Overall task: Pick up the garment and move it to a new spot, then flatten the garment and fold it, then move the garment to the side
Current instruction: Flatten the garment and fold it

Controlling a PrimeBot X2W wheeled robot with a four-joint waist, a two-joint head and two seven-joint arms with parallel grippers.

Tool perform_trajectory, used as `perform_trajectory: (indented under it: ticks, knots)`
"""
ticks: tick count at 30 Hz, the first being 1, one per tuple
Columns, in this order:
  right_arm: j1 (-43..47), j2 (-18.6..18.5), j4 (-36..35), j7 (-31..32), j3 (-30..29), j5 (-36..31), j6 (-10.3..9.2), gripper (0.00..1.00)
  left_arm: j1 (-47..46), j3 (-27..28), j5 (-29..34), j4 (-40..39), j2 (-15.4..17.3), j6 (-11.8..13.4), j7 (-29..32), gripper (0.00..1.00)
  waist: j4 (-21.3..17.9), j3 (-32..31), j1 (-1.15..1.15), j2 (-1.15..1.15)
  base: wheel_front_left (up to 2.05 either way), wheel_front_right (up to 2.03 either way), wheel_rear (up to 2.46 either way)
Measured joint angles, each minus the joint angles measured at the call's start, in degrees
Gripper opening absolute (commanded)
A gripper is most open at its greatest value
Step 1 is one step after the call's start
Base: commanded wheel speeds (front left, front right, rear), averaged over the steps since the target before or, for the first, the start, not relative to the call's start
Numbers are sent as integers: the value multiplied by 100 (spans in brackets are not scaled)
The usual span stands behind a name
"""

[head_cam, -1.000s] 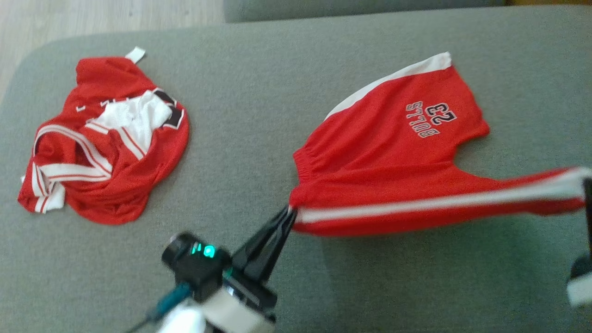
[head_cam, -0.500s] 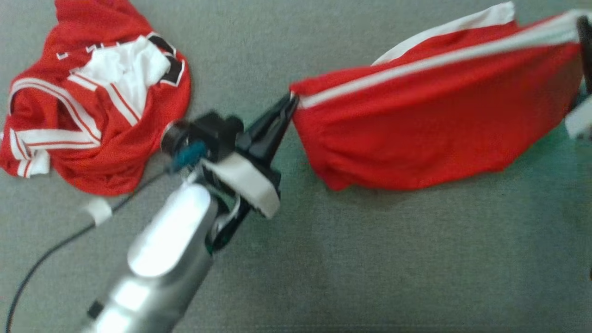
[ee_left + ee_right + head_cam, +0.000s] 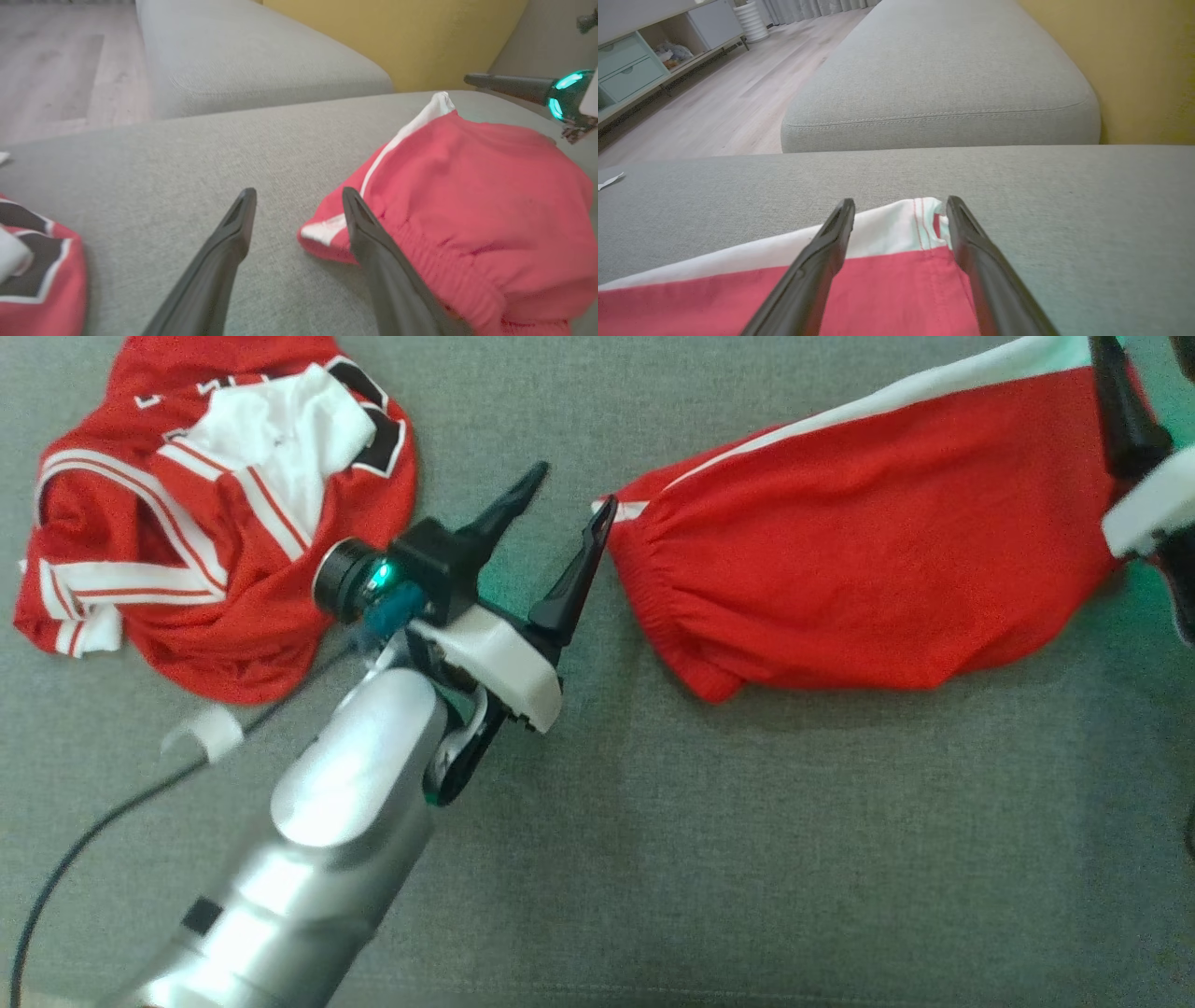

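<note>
Apparently already folded over, the red shorts (image 3: 868, 560) lie on the sofa cushion (image 3: 747, 859), well apart from the crumpled jersey (image 3: 215, 523). The left gripper (image 3: 571, 490) and right gripper (image 3: 900, 203) stand open at opposite ends, holding nothing. Moving the shorts aside is not yet done.

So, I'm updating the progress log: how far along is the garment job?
Done, it seems: the red shorts lie on the grey cushion, apparently folded in half, with a few wrinkles. In hand: nothing; the left gripper and right gripper stand open at the two ends. Left: moving the shorts aside.
</note>
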Motion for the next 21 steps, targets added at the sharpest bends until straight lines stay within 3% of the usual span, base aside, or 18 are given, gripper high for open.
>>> perform_trajectory:
  ticks: [6, 10, 18, 19, 20, 21]
  knots:
    - [539, -407, 363, -74, 159, 561, 0, 100, 543, 12, 488, -133, 52, 789, -929, 100, 65, -345, -1, 0, 0, 0, 0]
    - [862, -536, 818, -113, 79, 877, 0, 100, 1099, 49, 664, -535, 34, 1215, -1232, 100, 256, -484, -1, 0, 0, 0, 0]
    - [944, -788, 1230, 205, 54, 1397, 0, 100, 1881, 219, 973, -1659, -49, 1515, -1332, 100, 849, -574, -1, 0, 0, 0, 0]
    - [944, -848, 1282, 225, 56, 1424, 0, 45, 1956, 258, 1011, -1729, -83, 1515, -1335, 100, 919, -578, -1, 0, 0, 0, 0]
    - [943, -902, 1317, 260, 57, 1425, 0, 6, 2020, 310, 1053, -1772, -92, 1516, -1339, 100, 987, -585, 0, 0, 0, 0, 0]
    - [944, -929, 1360, 253, 46, 1502, 0, 0, 2128, 377, 1103, -1835, -99, 1516, -1339, 100, 1081, -608, 0, 0, 0, 0, 0]
